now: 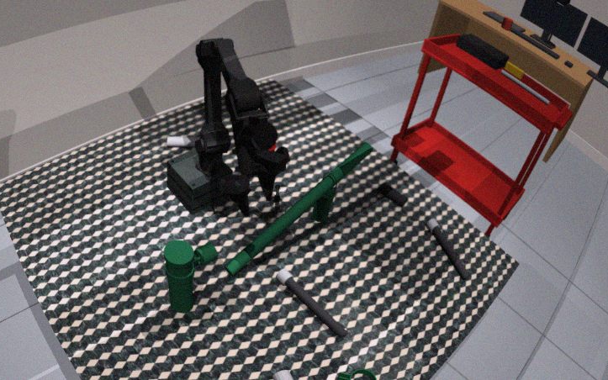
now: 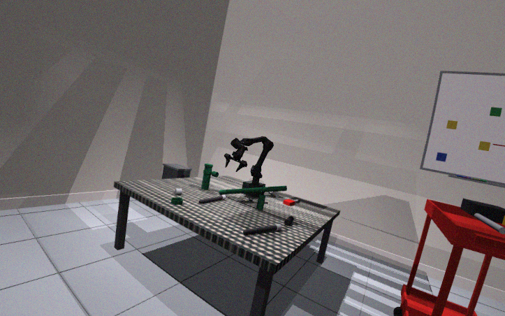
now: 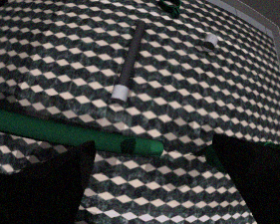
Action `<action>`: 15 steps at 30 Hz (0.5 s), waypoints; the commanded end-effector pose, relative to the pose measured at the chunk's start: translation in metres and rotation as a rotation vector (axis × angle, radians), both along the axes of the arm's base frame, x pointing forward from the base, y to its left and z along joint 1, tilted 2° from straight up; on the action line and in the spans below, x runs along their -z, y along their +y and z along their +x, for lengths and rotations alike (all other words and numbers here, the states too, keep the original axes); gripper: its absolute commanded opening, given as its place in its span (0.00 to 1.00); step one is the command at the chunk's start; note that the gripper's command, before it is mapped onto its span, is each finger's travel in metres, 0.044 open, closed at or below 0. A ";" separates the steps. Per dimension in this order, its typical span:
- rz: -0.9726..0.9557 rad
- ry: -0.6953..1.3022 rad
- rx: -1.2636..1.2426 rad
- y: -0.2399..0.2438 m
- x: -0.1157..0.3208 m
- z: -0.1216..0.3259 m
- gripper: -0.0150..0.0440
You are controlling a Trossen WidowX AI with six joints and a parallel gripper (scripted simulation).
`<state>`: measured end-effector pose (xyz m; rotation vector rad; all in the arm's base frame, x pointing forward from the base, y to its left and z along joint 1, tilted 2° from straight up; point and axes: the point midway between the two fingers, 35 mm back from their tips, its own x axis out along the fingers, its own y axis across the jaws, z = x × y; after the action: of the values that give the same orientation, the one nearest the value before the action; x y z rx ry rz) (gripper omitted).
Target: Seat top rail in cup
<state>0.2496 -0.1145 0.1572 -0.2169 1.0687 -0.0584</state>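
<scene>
The green top rail [image 1: 292,217] [image 2: 246,190] [image 3: 50,133] runs through the loop cap [image 1: 331,178] on the small post [image 1: 321,208] [image 2: 260,202]. Its cut end is free in the air, a gap short of the rail-end cup [image 1: 208,252] [image 2: 215,173]. The cup hangs beside the upper part of the big post [image 1: 181,287] [image 2: 206,178], just below the post cap [image 1: 178,252]. In the wrist view my fingers hide most of the cup. My gripper [image 1: 258,205] [image 2: 232,168] [image 3: 153,141] is wide open and empty, above the table, apart from the rail and behind it in the top view.
Dark rods with pale ends [image 1: 313,304] [image 1: 450,252] lie in front of and right of the rail. A short black cylinder [image 1: 393,194] [image 2: 288,220] lies beyond the small post. A green ring [image 1: 360,375] [image 2: 177,200] and a white cap [image 2: 178,191] [image 3: 209,41] lie near the front edge.
</scene>
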 end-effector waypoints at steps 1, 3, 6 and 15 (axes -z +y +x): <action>0.177 -0.109 0.406 0.028 -0.028 -0.010 1.00; 0.177 -0.109 0.406 0.028 -0.028 -0.010 1.00; 0.177 -0.109 0.406 0.028 -0.028 -0.010 1.00; 0.138 -0.062 0.320 0.030 -0.022 -0.008 1.00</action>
<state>0.2393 -0.0856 0.1817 0.1408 1.0056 -0.3128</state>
